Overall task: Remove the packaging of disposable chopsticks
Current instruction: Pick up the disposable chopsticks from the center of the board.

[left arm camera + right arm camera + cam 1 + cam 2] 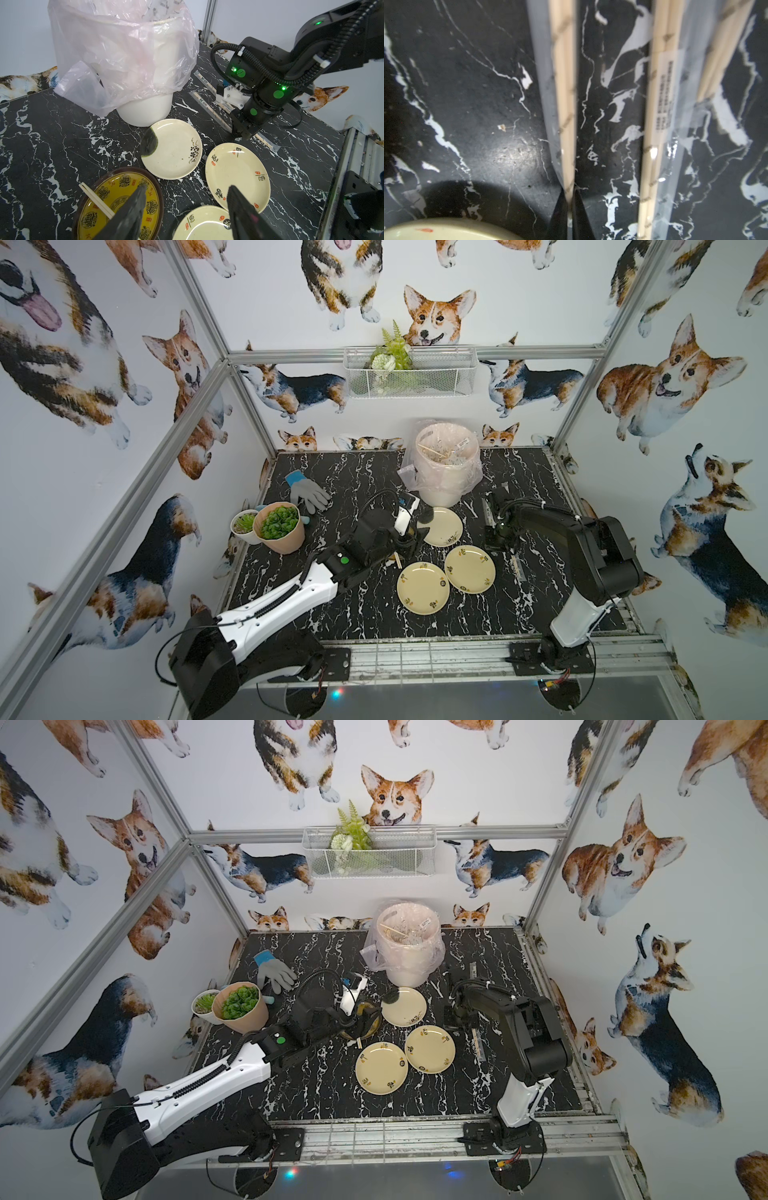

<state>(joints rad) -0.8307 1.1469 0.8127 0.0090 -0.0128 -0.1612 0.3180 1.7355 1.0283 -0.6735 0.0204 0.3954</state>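
Because the right gripper [569, 200] is pinched tight on the near end of one clear sleeve [543, 83], with its chopsticks [564, 83] inside, the coming move turns on how that sleeve runs. Its long axis points straight away from the fingertips, flat along the black marble table [467, 93]. In both top views the grip sits right of the frame's centre, and the sleeve reaches from it up the frame toward the table's far edge. Two more wrapped pairs [660, 99] lie parallel just beside it, on the side away from the cream plate [446, 230].

Farther out, the left gripper [187, 188] hangs spread and empty over a brown-rimmed plate [120, 178] that carries a bare pair [96, 202]. In both top views it is at the middle of the frame, left of the right gripper, with a cream plate between them. By my reading the right arm is much nearer the wrapped pairs. The left would have to cross the plates to take the sleeve's free far end, so any pull should follow the long axis.
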